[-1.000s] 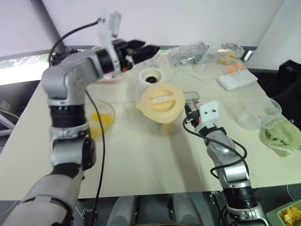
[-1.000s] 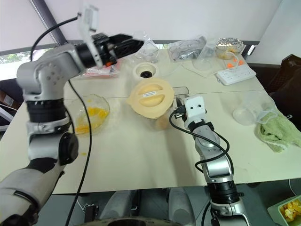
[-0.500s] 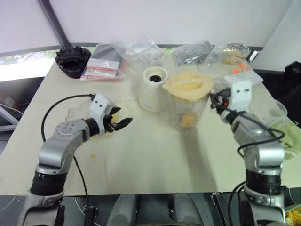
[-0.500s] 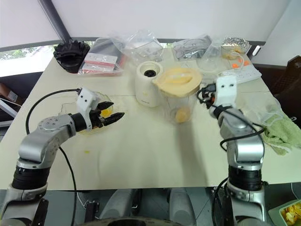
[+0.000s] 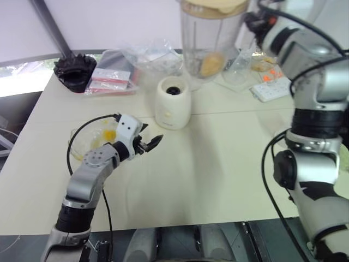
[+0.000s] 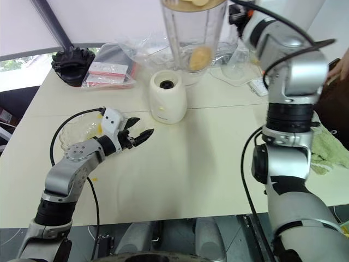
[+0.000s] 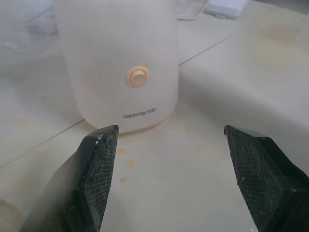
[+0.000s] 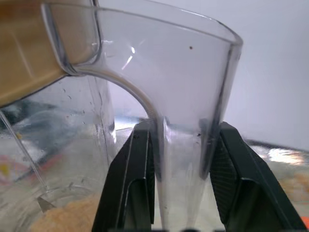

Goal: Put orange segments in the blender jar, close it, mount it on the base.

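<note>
Most of the task appears to be finished, and what remains is the mounting. The blender jar (image 6: 192, 41) hangs in the air above and behind the base (image 6: 167, 96), carried by the right gripper (image 8: 181, 174), whose two black fingers are clamped on the jar's clear side handle, one on each face of it, as the right wrist view shows plainly. Orange segments (image 6: 199, 57) sit low inside the jar as a yellow-orange lump, and a cream lid (image 5: 214, 5) caps its mouth, so loading and closing look done (how firmly the lid is seated cannot be judged from here). The base stands upright on the table (image 5: 218, 174), its dark round socket facing up and empty and its small front knob (image 7: 137, 76) turned toward the left arm. The left gripper (image 6: 139, 135) hovers low over the table just in front of the base, its fingers (image 7: 96, 169) spread wide with nothing between them, pointing at the base without touching it. Beside that arm lies a clear bowl (image 5: 90, 143) with a few yellow scraps left in it, which suggests the fruit has been taken from there. What is left, by this reading, is to bring the jar down over the socket, settle its foot squarely into it and let go of the handle; the free left gripper seems well placed to steady the base meanwhile.
</note>
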Tool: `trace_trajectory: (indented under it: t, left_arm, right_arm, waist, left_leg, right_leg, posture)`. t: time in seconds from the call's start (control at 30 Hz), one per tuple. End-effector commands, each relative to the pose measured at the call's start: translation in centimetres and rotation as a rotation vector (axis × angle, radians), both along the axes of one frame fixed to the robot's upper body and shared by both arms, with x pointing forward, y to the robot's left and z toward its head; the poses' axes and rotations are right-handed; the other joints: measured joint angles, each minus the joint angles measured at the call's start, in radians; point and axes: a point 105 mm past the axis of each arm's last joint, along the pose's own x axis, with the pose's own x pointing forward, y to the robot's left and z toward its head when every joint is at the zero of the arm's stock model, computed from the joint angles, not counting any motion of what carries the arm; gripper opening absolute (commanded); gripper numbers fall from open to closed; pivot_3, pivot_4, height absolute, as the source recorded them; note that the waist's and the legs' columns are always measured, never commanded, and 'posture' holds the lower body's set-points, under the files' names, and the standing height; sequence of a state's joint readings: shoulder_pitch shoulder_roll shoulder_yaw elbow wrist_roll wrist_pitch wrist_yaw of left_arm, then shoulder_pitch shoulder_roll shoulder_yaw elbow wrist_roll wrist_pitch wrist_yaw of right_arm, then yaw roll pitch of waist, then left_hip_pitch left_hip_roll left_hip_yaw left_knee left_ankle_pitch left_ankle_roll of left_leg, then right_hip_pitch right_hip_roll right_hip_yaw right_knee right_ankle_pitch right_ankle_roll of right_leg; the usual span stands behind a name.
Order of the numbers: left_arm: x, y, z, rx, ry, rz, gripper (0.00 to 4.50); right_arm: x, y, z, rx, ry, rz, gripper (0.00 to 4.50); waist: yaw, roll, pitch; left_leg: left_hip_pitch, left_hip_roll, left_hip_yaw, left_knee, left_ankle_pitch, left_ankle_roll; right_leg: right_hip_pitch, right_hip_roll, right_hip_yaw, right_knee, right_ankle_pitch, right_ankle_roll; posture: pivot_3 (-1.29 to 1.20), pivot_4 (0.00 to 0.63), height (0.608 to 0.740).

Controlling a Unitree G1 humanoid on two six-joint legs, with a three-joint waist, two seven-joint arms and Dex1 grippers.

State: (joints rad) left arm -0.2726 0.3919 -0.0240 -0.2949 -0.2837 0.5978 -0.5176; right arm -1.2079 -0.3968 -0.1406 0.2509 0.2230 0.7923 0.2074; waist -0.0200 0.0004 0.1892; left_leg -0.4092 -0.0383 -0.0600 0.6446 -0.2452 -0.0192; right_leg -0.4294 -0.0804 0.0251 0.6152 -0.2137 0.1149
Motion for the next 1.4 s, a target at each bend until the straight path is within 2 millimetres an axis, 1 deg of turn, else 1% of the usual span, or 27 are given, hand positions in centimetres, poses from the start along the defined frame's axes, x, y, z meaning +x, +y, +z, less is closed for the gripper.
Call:
trace_trajectory:
  t: [0.03, 0.1, 0.23, 0.43, 0.6, 0.7, 0.8, 0.93, 1.13, 1.27, 1.4]
  left_arm:
    - [-0.4, 0.2, 1.1, 0.0, -0.057, 0.013, 3.63]
    - [-0.5, 0.3, 1.1, 0.0, -0.059, 0.022, 3.63]
    - [-1.0, 0.6, 0.9, 0.002, -0.05, 0.04, 3.63]
    - [-1.2, 0.7, 1.0, 0.005, -0.053, 0.058, 3.63]
    - [-1.2, 0.7, 1.0, 0.011, -0.052, 0.062, 3.63]
    - [-1.2, 0.8, 1.1, 0.012, -0.052, 0.065, 3.63]
    - [-1.2, 0.9, 1.1, 0.01, -0.051, 0.068, 3.63]
    - [-0.9, 0.8, 1.8, -0.026, -0.05, 0.077, 3.63]
    - [-0.6, 0.7, 2.5, -0.076, -0.045, 0.085, 3.63]
    - [-0.5, 0.7, 2.6, -0.077, -0.044, 0.087, 3.63]
    - [-0.5, 0.7, 2.6, -0.08, -0.042, 0.092, 3.63]
  right_arm:
    - [-0.4, 1.8, 3.4, 0.032, -0.132, 0.035, 0.96]
    - [0.1, 2.4, 3.1, 0.052, -0.125, 0.043, 0.96]
    - [1.2, 3.3, 1.8, 0.095, -0.094, 0.051, 0.96]
    - [2.6, 3.3, 0.1, 0.12, -0.052, 0.039, 0.96]
    - [3.1, 3.4, -1.0, 0.123, -0.026, 0.033, 0.96]
    - [3.2, 3.5, -1.3, 0.121, -0.02, 0.033, 0.96]
    - [2.8, 4.5, -1.4, 0.112, -0.02, 0.06, 0.96]
    - [2.6, 5.7, -1.9, 0.088, -0.014, 0.083, 0.96]
    - [2.5, 5.9, -2.2, 0.051, -0.017, 0.084, 0.96]
    - [2.4, 5.6, -3.0, 0.005, -0.006, 0.076, 0.96]
    - [2.3, 5.4, -3.2, -0.014, 0.001, 0.071, 0.96]
  waist:
    - [0.002, 0.0, 0.0]
    - [0.009, 0.0, 0.0]
    - [0.007, 0.0, 0.0]
    - [0.002, 0.0, 0.0]
    - [0.0, 0.0, 0.0]
    - [0.0, 0.0, 0.0]
    - [0.0, 0.0, 0.0]
    - [-0.004, 0.0, 0.0]
    - [-0.003, 0.0, 0.0]
    - [-0.003, 0.0, 0.0]
    - [-0.002, 0.0, 0.0]
  left_leg:
    - [0.0, 0.0, 0.0, 0.0, 0.0, 0.0]
    - [-0.001, 0.0, -0.001, 0.0, 0.0, 0.0]
    - [-0.002, -0.001, -0.001, 0.0, 0.0, 0.0]
    - [-0.001, -0.001, -0.001, 0.0, 0.0, 0.0]
    - [0.0, -0.001, -0.001, 0.001, 0.0, 0.0]
    - [0.0, -0.001, -0.001, 0.001, 0.0, 0.0]
    - [0.0, -0.001, -0.001, 0.002, 0.0, -0.001]
    - [0.0, -0.001, -0.001, 0.002, 0.0, -0.001]
    - [0.0, -0.001, -0.001, 0.002, 0.0, -0.001]
    - [0.0, -0.001, -0.001, 0.001, 0.0, -0.001]
    - [0.0, -0.001, -0.001, 0.002, 0.0, -0.001]
  right_leg:
    - [0.0, 0.0, 0.0, 0.0, 0.0, 0.0]
    - [0.0, -0.001, 0.0, 0.0, 0.0, 0.0]
    - [-0.001, -0.002, 0.0, 0.0, 0.0, 0.0]
    - [-0.001, -0.001, 0.0, 0.001, 0.0, 0.0]
    - [-0.001, 0.0, 0.0, 0.003, 0.0, 0.0]
    - [-0.001, 0.0, 0.0, 0.003, 0.0, 0.0]
    - [-0.001, 0.0, 0.0, 0.004, 0.0, 0.0]
    - [-0.001, 0.0, 0.0, 0.004, 0.0, 0.0]
    - [-0.001, 0.0, 0.0, 0.004, 0.0, 0.0]
    - [-0.001, 0.0, 0.0, 0.004, 0.0, 0.0]
    - [-0.001, 0.0, 0.0, 0.004, 0.0, 0.0]
  posture:
    - [0.0, 0.15, 0.74]
    - [0.0, 0.15, 0.74]
    - [0.0, 0.15, 0.74]
    - [0.0, 0.15, 0.74]
    - [0.0, 0.15, 0.74]
    - [0.0, 0.15, 0.74]
    - [0.0, 0.15, 0.74]
    - [0.0, 0.15, 0.74]
    - [0.0, 0.15, 0.74]
    - [0.0, 0.15, 0.74]
    - [0.0, 0.15, 0.74]
